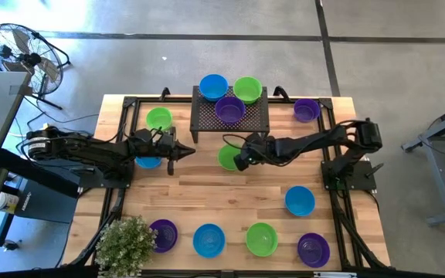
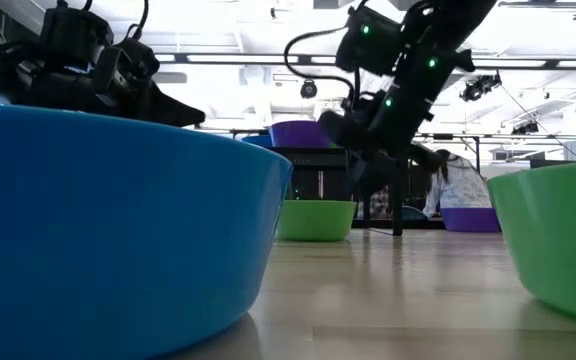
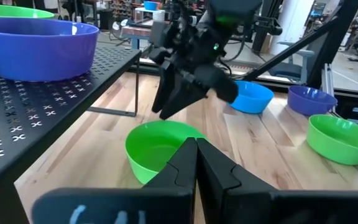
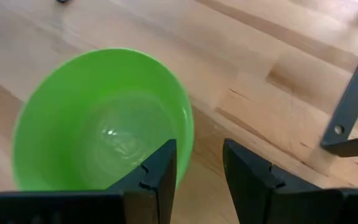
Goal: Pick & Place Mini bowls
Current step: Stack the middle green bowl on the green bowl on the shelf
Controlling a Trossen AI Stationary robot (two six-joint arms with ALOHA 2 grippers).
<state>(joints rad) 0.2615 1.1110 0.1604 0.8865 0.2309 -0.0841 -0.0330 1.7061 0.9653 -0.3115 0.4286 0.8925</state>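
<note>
Jaws of the right gripper [image 4: 197, 180] stand parted over the rim of a green bowl [image 4: 101, 121], one finger inside the wall and one outside, clamping nothing as far as the right wrist view shows. That bowl sits on the tabletop [image 1: 230, 189] just in front of the black rack [image 1: 232, 116], near the middle of the scene, with the right arm reaching in from the right. The rack carries a blue bowl [image 1: 213, 86], another green bowl [image 1: 248, 89] and a purple bowl [image 1: 229, 110]; more mini bowls lie spread along the near edge and toward the far corners. The left gripper [image 3: 196, 163] has its jaws clenched on nothing and waits just left of the green bowl, pointing at it. Whether the right gripper is about to grasp the rim or has let it go cannot be told, so either reading needs care. For a pick, I would settle the fingers lower so the wall sits deep between them, then close gently, since thin plastic will likely flex or tip if pinched at the lip alone. For a retreat, lifting straight up should keep the inner finger from dragging the bowl, and the rack's front edge and the left gripper both sit close enough to clip.
</note>
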